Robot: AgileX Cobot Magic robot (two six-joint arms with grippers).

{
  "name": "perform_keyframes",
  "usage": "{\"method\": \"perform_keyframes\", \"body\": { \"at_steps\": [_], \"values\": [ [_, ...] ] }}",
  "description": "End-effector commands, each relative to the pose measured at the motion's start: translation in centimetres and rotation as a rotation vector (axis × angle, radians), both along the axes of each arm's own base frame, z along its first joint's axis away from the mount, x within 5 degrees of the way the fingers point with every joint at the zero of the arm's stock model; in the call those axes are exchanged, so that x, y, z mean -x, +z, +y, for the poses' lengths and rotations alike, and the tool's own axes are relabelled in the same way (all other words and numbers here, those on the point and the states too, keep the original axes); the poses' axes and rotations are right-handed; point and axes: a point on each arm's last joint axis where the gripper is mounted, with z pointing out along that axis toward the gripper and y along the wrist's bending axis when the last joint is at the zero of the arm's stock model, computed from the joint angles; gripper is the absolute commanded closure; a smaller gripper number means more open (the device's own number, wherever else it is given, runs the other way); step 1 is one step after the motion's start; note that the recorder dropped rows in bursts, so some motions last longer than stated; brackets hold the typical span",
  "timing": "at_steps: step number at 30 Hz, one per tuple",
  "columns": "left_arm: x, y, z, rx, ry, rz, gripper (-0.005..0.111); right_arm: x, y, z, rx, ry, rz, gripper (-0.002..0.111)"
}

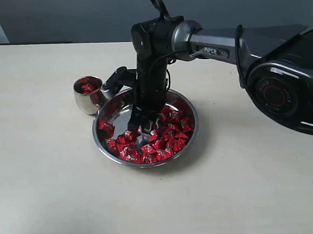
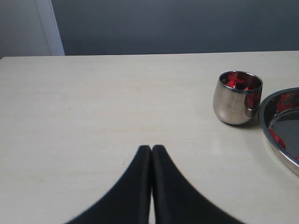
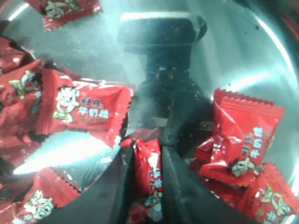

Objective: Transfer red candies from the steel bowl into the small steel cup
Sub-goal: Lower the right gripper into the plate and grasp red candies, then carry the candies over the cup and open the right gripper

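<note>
Down in the steel bowl (image 1: 120,114), the right gripper (image 3: 148,172) is pinching one of the red candies (image 3: 86,109), whose wrappers are showing a cartoon face. Its arm (image 1: 211,50) is displaying "PIPER". The small steel cup (image 2: 237,98) is sitting just beside the bowl, and the left gripper (image 2: 151,151) is hanging pressed shut, apart from the bowl.

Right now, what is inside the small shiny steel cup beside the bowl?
A few shiny red wrapped candies show near the rim of the small steel cup. Its wall hides anything lower down, so the count is unclear.
</note>
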Motion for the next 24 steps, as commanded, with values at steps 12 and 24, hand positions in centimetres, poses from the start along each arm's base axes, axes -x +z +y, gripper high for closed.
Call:
{"method": "perform_keyframes", "body": {
  "at_steps": [12, 24],
  "values": [
    [0.0, 0.0, 0.0, 0.000, -0.005, -0.011, 0.106, -0.4, 4.7, 1.1, -0.201, -0.055, -0.115, 0.103],
    [0.0, 0.0, 0.0, 0.000, -0.005, -0.011, 0.106, -2.9, 8.4, 4.0, -0.651, -0.309, -0.346, 0.103]
  ]
}}
